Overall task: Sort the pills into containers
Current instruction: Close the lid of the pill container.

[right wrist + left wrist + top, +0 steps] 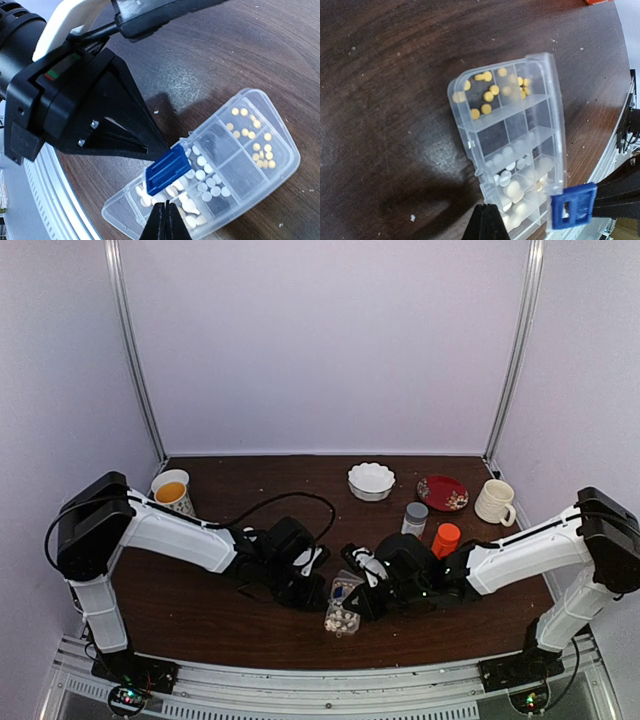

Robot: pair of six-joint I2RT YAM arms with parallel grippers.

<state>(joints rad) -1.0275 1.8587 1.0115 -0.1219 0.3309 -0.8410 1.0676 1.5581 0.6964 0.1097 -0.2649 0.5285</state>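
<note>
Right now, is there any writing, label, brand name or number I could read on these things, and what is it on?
No text can be read in any view.
On the organiser box: clear plastic, no print shows.
On the paper cup: a printed pattern, too small to read.
On the red plate: a pattern, no letters to make out.
On the blue piece by the box: only cut-outs, no letters.

brown table (pixel 200 620) — organiser box (pixel 342 608), bowl (pixel 371 481)

Top external – high at near edge, looking down over whole table (pixel 200 610). Both wrist views close, angled down – share the organiser box (pixel 515 130).
</note>
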